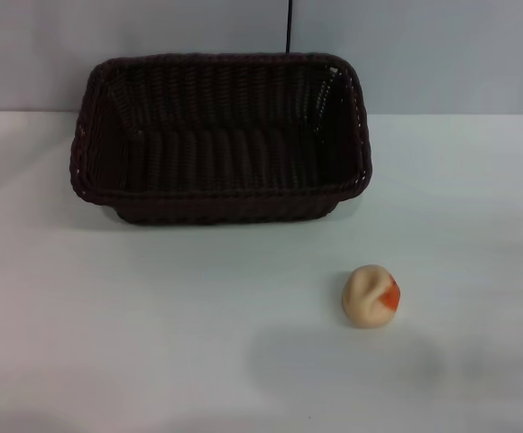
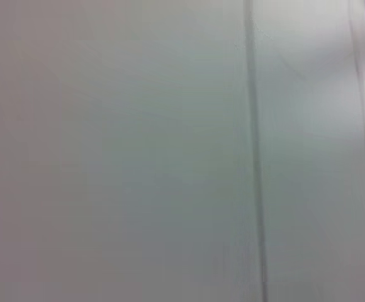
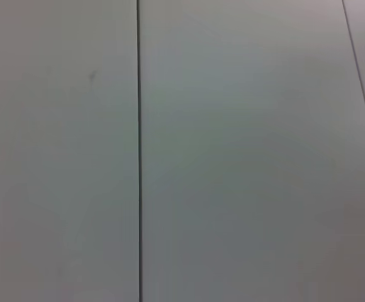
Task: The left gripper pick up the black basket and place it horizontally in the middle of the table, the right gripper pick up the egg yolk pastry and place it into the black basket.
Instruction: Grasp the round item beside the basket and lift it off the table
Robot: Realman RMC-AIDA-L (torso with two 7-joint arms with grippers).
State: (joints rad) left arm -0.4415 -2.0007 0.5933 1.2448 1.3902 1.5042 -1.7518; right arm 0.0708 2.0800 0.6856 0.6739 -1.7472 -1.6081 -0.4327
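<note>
Closest to me on the white table point(image 1: 108, 325) sits the egg yolk pastry point(image 1: 371, 295). It is a small, pale ball with an orange-red patch on its right side. It rests alone, a bit to my right, with bare table all around it.

Farther back is the black basket point(image 1: 221, 135). It is big and woven, lying long-side across, open side up, near the back wall point(image 1: 424, 54). Nothing is inside it. The pastry and the basket are well apart.

I cannot see either of my pincers. My wrist cameras show only a plain pale surface with thin dark lines, so I cannot tell if my pincers are wide or narrow.

The basket looks about mid-table from side to side already, though it sits far back. I think the pastry is my next job. I should come down from straight above, open wide around the ball, and squeeze softly, because it is round and may roll or squash. Then I lift high enough to clear the braided rim.
</note>
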